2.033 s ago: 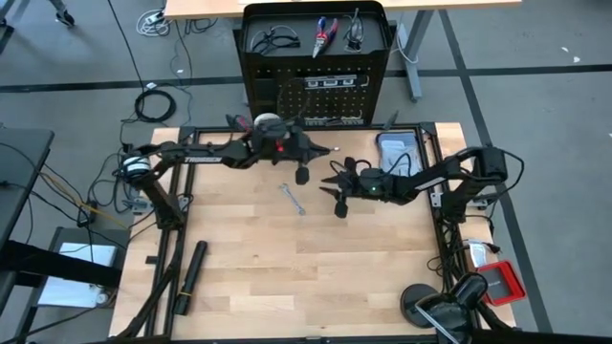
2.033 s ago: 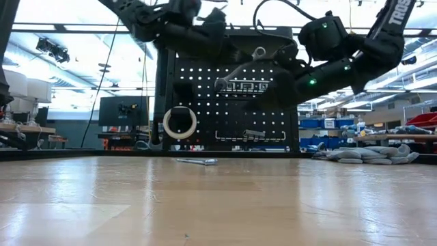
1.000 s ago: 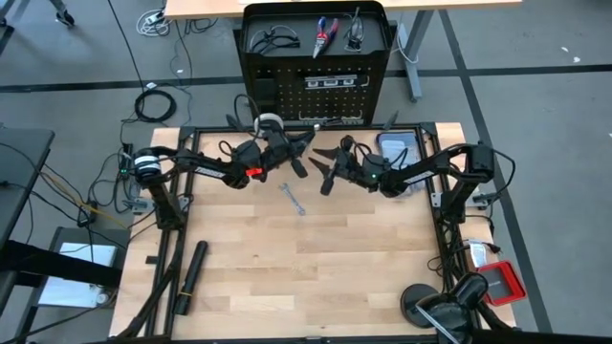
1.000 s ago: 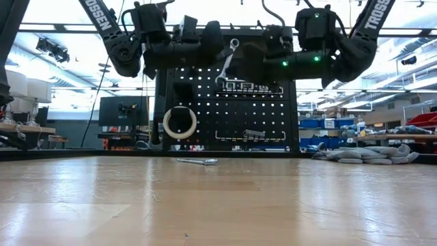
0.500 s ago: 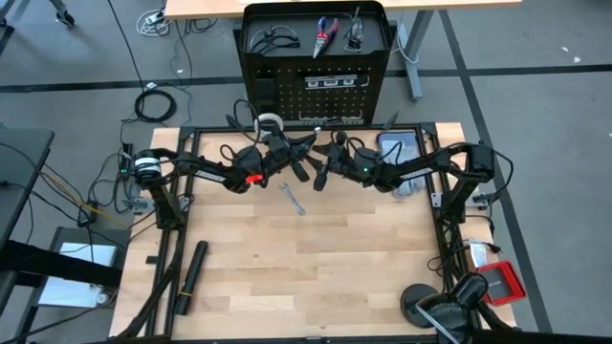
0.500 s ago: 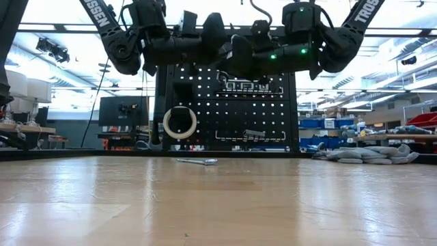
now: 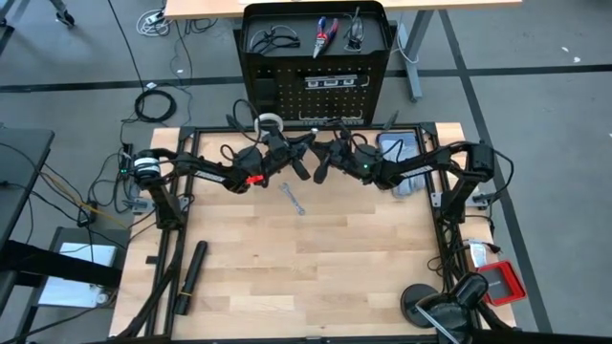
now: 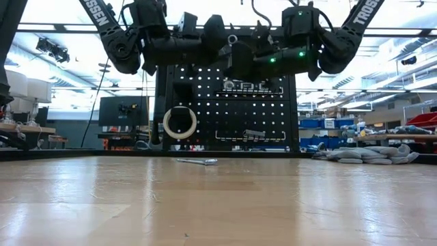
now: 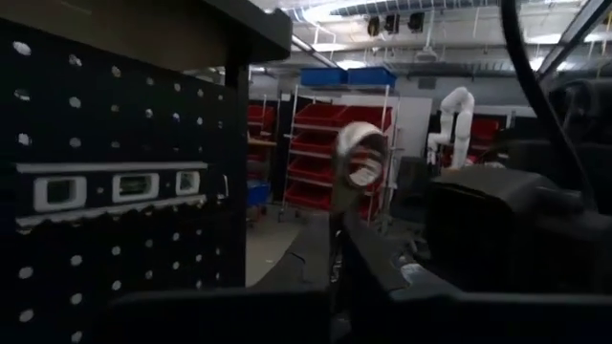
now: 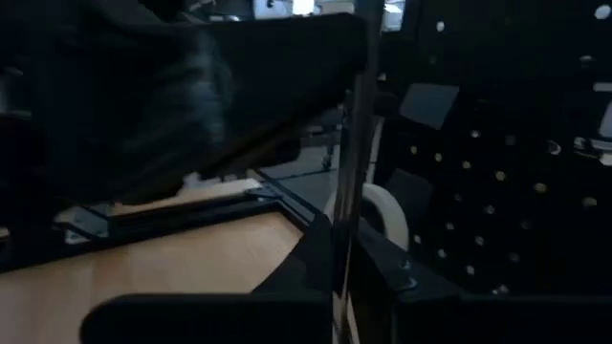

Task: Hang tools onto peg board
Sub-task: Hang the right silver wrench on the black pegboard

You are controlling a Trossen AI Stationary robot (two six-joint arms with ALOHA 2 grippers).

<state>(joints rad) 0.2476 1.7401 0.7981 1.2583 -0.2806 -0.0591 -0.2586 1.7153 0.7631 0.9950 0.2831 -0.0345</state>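
Tools, partly hung: a white tape ring (image 8: 179, 122) on the lower left of the peg board (image 8: 273, 116) face; a black strip with white squares (image 8: 250, 87) across its upper middle; red-and-blue-handled pliers (image 7: 324, 34) and two black-framed glasses (image 7: 269, 40) on the hooded top shelf. Peg board stands upright just beyond the far edge of the table (image 7: 363, 258), at mid-width. One small silver wrench (image 7: 293, 199) lies flat on the table, near the far edge and a little left of centre, touched by nothing. A second wrench (image 9: 356, 164) is held up in the air between the two arms, in front of the board's upper part; its ring end shows above the left gripper (image 7: 304, 159), whose fingers are closed on the shaft. Right gripper (image 7: 323, 161) meets it from the opposite side, tip to tip, fingers closed on the same wrench, the thin shaft (image 10: 355, 124) rising between them. Long black cylinder (image 7: 190, 274) lies near the table's left edge, toward the near corner. Grey cloth gloves lie at the far right corner.
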